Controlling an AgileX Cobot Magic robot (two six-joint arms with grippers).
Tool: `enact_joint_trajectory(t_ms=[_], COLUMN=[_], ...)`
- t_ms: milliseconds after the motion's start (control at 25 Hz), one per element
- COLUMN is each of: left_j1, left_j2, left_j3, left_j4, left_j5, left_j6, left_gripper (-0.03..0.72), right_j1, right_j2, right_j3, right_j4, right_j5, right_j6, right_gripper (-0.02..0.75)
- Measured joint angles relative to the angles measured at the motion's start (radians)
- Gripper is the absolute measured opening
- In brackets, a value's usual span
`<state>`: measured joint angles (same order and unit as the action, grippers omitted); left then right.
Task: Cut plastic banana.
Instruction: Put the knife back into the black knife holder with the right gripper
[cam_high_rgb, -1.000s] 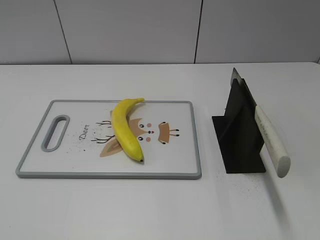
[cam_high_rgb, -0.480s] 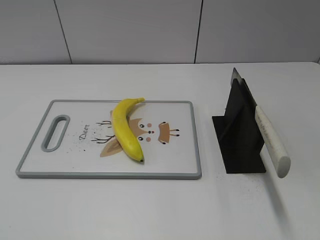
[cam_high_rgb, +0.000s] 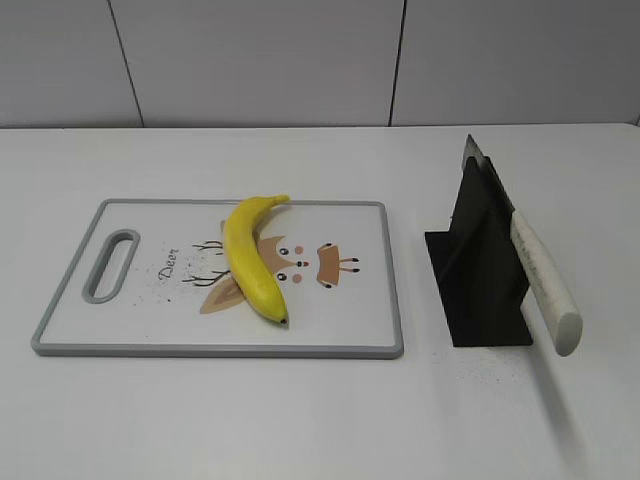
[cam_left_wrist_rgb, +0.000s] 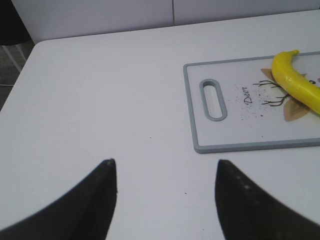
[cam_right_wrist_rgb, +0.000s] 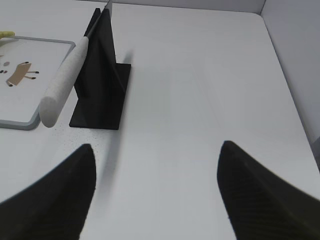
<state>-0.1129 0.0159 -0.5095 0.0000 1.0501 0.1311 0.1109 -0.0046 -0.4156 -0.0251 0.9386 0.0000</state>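
The plastic banana is whole, curved and bright yellow. It lies on the white cutting board with a grey rim and a deer drawing, and also shows in the left wrist view. A knife with a cream handle leans in a black stand to the right of the board; the right wrist view shows the handle too. My left gripper is open and empty over bare table left of the board. My right gripper is open and empty, right of the stand. Neither gripper shows in the exterior view.
The white table has a grey panel wall behind it. Its left edge and right edge show in the wrist views. The board has a handle slot at its left end.
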Motion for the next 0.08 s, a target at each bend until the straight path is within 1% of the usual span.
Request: enact_joint_trajectory(t_ms=[80], left_j1=[0.000], left_j2=[0.000], left_j3=[0.000], left_j4=[0.000], left_j5=[0.000], left_j6=[0.000], left_gripper=[0.591], right_j1=[0.000], right_j2=[0.000], right_j3=[0.000], right_j4=[0.000], right_j5=[0.000], right_j6=[0.000], right_gripper=[0.592])
